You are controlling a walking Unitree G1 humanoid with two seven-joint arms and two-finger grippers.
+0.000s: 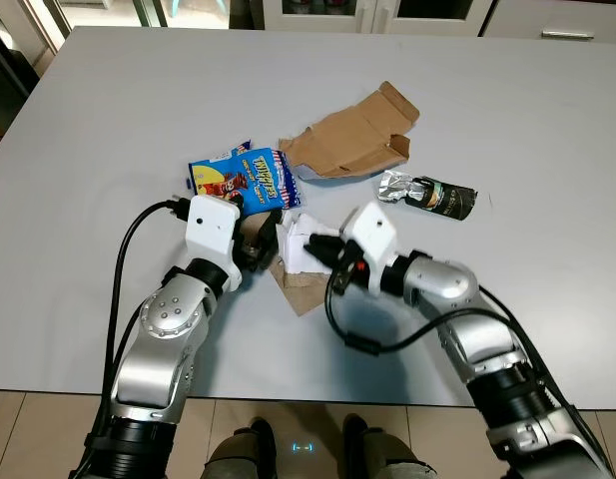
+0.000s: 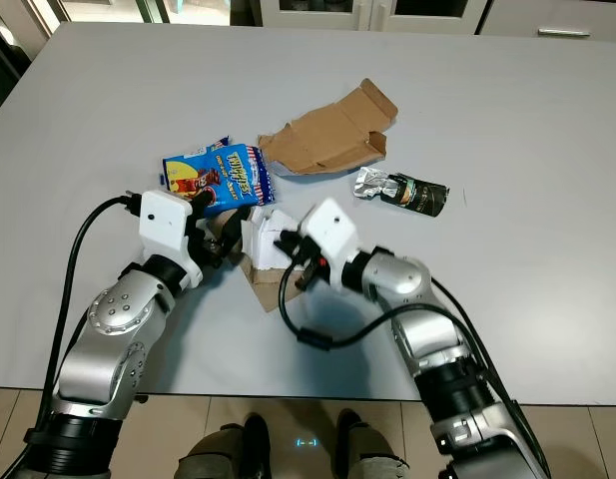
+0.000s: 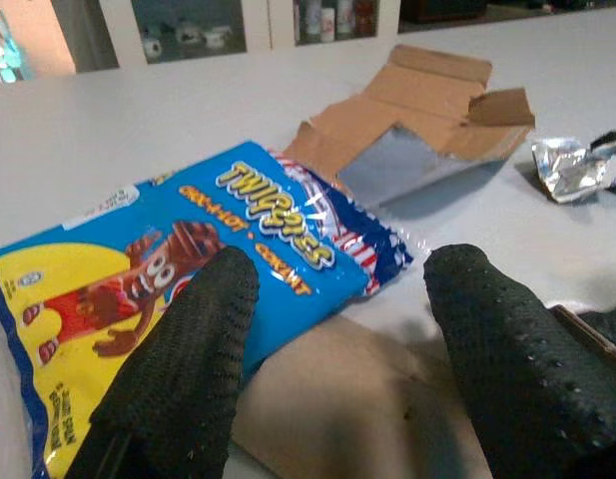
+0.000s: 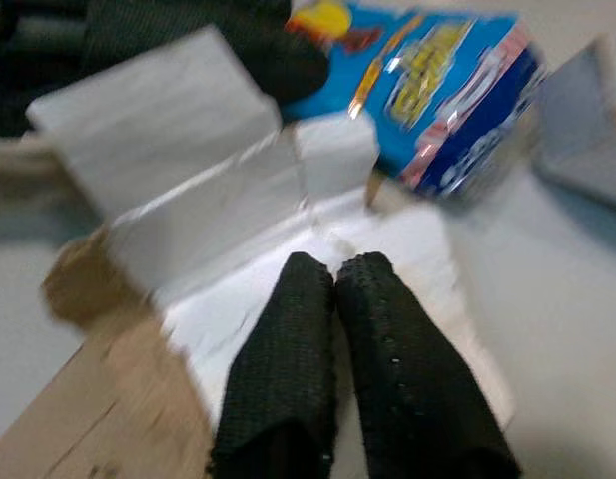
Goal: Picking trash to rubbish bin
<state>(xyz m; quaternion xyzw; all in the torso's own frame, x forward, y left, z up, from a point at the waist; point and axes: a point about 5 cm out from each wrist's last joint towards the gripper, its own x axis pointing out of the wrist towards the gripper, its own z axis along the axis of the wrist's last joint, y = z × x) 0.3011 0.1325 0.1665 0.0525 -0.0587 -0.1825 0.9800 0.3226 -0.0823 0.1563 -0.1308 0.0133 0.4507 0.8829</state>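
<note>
Looking down past my two feet on the tiled floor (image 1: 48, 429), I see both my silver arms reaching over the near edge of a grey bench (image 1: 88, 130). My right claw (image 4: 332, 274) has its two black fingers pressed together, their tips resting on a piece of white folded paper (image 4: 198, 200); I cannot tell whether any paper is caught between them. That paper lies on a flat scrap of brown cardboard (image 1: 300, 289) near the bench's front edge, between my two arms. My left claw (image 3: 332, 274) is spread wide, its fingers (image 3: 188, 349) low over the same brown scrap, holding nothing, just to the left of the white paper.

Just beyond my left claw lies a blue and yellow snack bag (image 1: 240, 180), flat on the bench, its striped end pointing toward the right. Farther back and to the right sits a larger torn cardboard box (image 1: 352, 135), opened out with its flaps raised. To the right of that, well apart from my claws, lies a crumpled dark and silver wrapper (image 1: 427, 193). At the far edge of the bench stand white cabinets (image 1: 387, 15).
</note>
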